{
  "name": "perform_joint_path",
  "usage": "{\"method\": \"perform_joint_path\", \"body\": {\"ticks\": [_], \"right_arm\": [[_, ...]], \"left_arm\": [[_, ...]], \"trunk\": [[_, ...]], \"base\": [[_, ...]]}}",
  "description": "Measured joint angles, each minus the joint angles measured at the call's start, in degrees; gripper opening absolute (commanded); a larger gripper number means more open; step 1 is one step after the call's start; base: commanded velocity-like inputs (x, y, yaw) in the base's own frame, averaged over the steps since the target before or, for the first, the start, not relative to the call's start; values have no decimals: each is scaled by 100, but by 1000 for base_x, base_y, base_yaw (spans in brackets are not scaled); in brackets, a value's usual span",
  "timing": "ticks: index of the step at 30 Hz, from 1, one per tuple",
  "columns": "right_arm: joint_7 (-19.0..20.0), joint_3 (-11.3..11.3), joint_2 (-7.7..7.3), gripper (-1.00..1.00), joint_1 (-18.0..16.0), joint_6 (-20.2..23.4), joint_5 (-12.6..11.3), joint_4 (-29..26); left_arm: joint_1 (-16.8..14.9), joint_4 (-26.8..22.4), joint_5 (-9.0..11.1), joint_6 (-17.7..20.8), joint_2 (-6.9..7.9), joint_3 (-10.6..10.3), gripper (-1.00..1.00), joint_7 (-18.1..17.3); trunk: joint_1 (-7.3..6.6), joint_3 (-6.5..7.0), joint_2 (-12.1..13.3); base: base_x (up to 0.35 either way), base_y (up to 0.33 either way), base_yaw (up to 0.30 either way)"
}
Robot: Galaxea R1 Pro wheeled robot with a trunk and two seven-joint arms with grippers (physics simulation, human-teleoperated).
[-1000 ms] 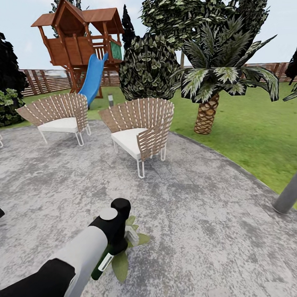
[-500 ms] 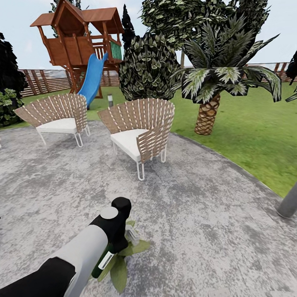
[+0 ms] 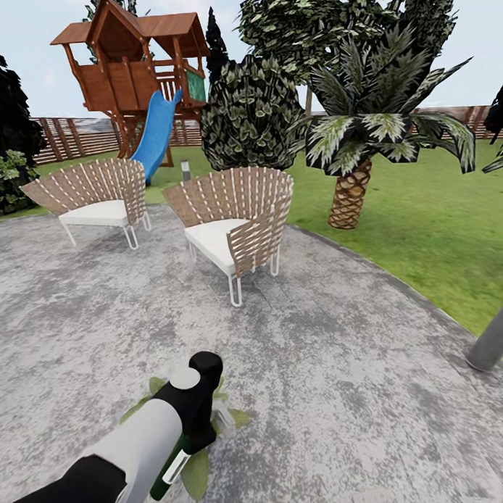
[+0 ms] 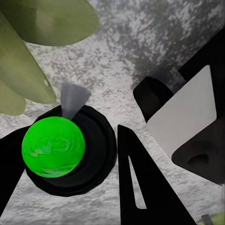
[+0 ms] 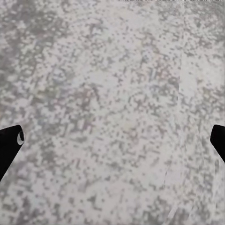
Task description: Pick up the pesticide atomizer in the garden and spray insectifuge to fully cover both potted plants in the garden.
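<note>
Grey patio [image 3: 342,364]: one potted plant [image 3: 197,467] near left, partly hidden under left arm. Left gripper [image 4: 101,154] clamped pesticide atomizer [image 4: 54,146] above plant. Right gripper [image 5: 115,140] spread, empty. Two wicker chairs [image 3: 232,227] far.

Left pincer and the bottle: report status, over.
Left pincer shut on bottle, over potted plant on patio. Right pincer open above bare paving. Nothing in the way.
</note>
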Motion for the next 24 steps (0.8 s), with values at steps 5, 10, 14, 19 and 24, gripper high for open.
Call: {"method": "perform_joint_path", "body": {"ticks": [5,10,14,19,24], "right_arm": [[0,-2,0,100,1,2,0,0],[0,1,0,100,1,2,0,0],[0,3,0,100,3,3,0,0],[0,3,0,100,0,0,0,0],[0,3,0,100,1,3,0,0]], "left_arm": [[-82,-85,56,40,0,-14,-100,0],[-153,-21,80,51,0,44,-100,0],[-111,-3,83,69,21,60,-100,0],[-22,-49,53,83,39,48,-100,0],[-49,-97,-9,100,181,39,-100,1]], "trunk": [[0,0,0],[0,0,0],[0,0,0],[0,0,0],[0,0,0]], "base": [[0,0,0],[0,0,0],[0,0,0],[0,0,0],[0,0,0]]}}
